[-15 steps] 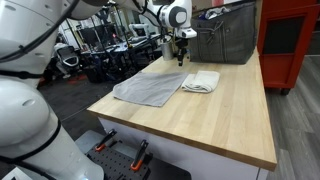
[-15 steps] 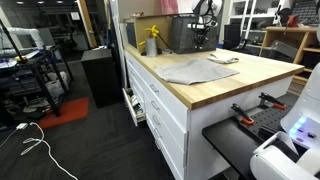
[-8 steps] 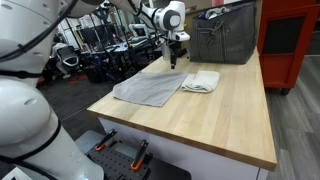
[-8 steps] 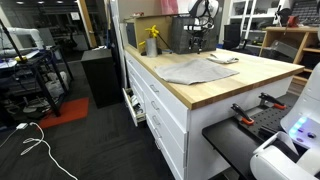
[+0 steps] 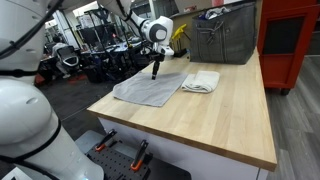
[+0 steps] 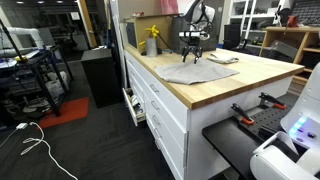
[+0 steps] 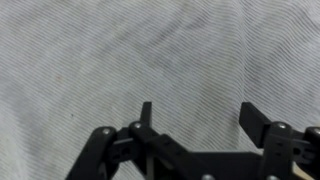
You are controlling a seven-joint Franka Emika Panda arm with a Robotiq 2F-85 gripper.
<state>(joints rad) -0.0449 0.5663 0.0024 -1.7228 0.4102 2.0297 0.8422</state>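
Observation:
A grey cloth point(image 5: 146, 90) point(image 6: 195, 72) lies spread flat on the wooden table point(image 5: 220, 120). Beside it rests a folded white towel point(image 5: 202, 81) point(image 6: 222, 59). My gripper point(image 5: 155, 71) point(image 6: 190, 59) hangs just above the far edge of the grey cloth, pointing down. In the wrist view the gripper point(image 7: 198, 115) stands open, with only the ribbed grey cloth point(image 7: 110, 50) showing between its fingers point(image 7: 254, 116). Nothing is held.
A grey fabric bin point(image 5: 222, 38) point(image 6: 172, 34) stands at the back of the table. A silver cup with a yellow object in it is near the table's corner. A red cabinet point(image 5: 290, 40) flanks the table. Drawers point(image 6: 160, 110) run along the table's side.
The gripper has swung away from the bin and the white towel, come over the grey cloth, lowered toward it, and its jaws have opened.

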